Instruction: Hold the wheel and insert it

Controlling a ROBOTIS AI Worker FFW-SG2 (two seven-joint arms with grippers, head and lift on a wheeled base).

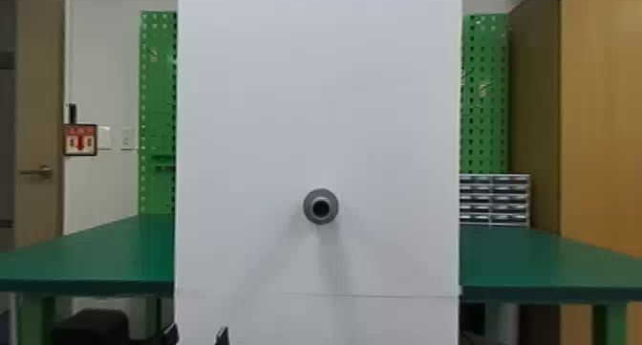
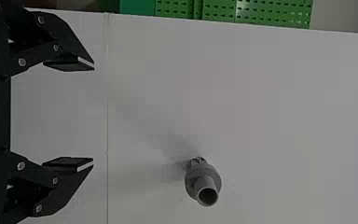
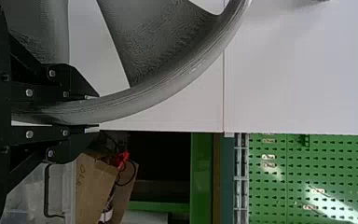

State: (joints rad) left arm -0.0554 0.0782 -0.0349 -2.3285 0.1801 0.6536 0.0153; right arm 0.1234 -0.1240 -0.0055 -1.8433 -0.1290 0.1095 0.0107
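While the left gripper (image 1: 197,328) gapes wide, the right gripper (image 3: 96,111) pinches the curved, ridged wheel (image 3: 179,80).

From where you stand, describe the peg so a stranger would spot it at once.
Find the tall white panel in front of the green tabletop. Midway across it, fairly low, a grey peg juts out. Unlike the big grey wheel in the right gripper, it is narrow, with a dark hollow end.
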